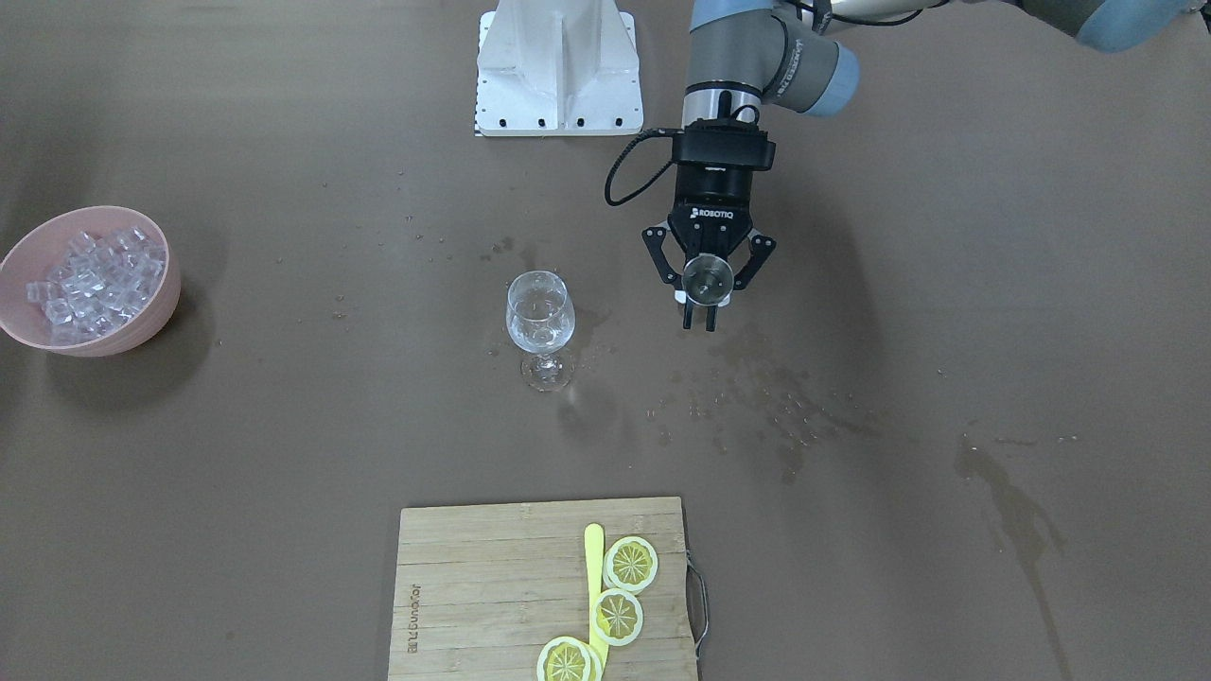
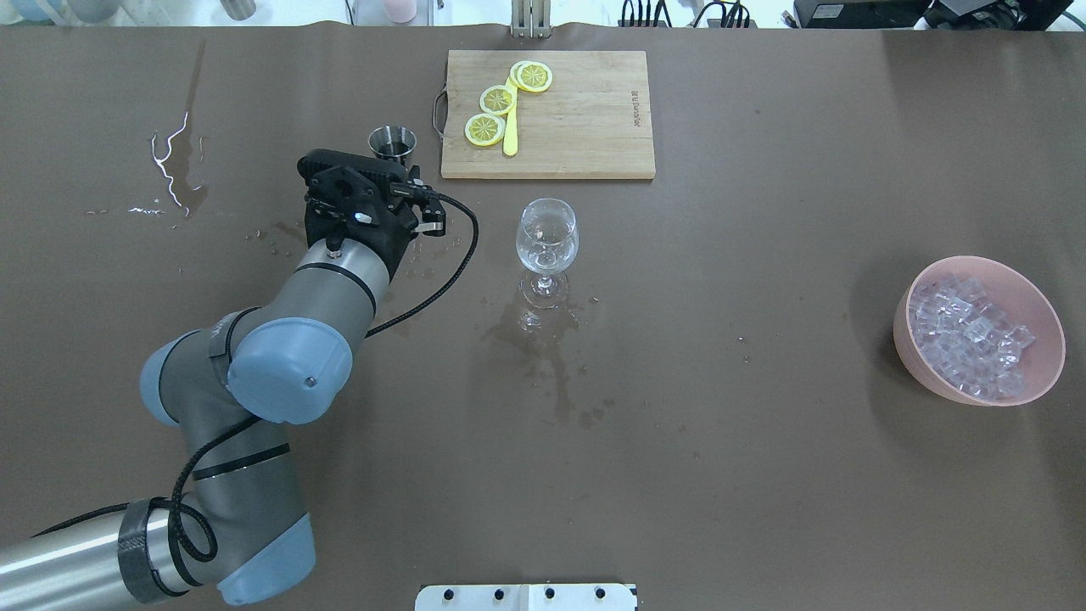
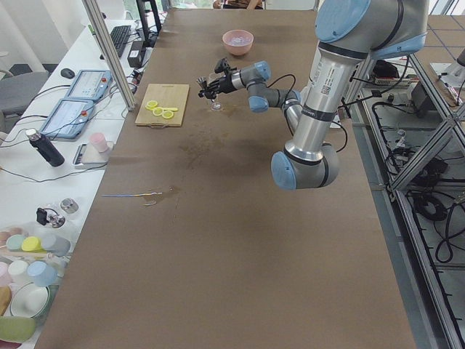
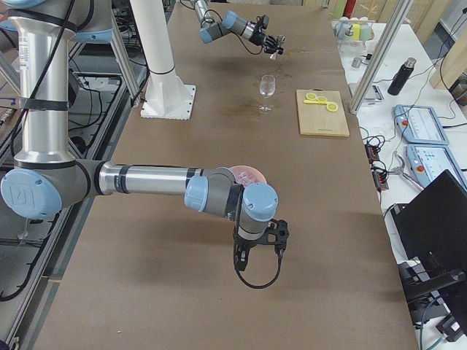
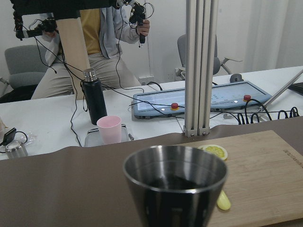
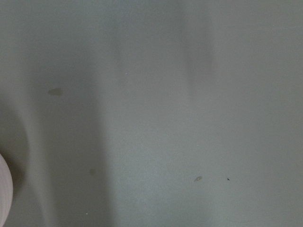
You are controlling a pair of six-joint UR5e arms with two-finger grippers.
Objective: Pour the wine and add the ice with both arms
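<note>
1. One brown table [image 2: 764, 475] carries everything. Wet patches and droplets [image 1: 776, 407] mark it beside and below the stemmed glass.
2. There are two arms. The left arm [image 2: 339, 280] reaches towards the board. The right arm [image 4: 146, 180] stretches low over the table near the bowl.
3. One white stand [image 1: 558, 66] sits at the robot's edge of the table.
4. One wooden cutting board [image 2: 585, 127] lies at the far edge, just beside the left gripper.
5. One pink bowl [image 1: 156, 317] sits well apart from the glass, on the robot's right side. It holds the ice [image 2: 967, 339], a heap of clear cubes too many to count.
6. One wine glass [image 2: 547, 238] stands upright between the left gripper and the bowl, nearer the gripper. I cannot tell what is in it.
7. The left gripper [image 1: 700, 312] is clenched around one small metal cup [image 5: 175, 189]. The cup is upright with dark liquid inside, and sits level with the glass but apart from it.
8. The right gripper [image 4: 255, 248] points down just beside the bowl. I cannot tell whether it is released or clenched.
9. At least three lemon slices [image 1: 631, 564] lie on the board in a diagonal row. One may overlap another at the row's end. One yellow utensil [image 1: 594, 577] lies along them.
</note>
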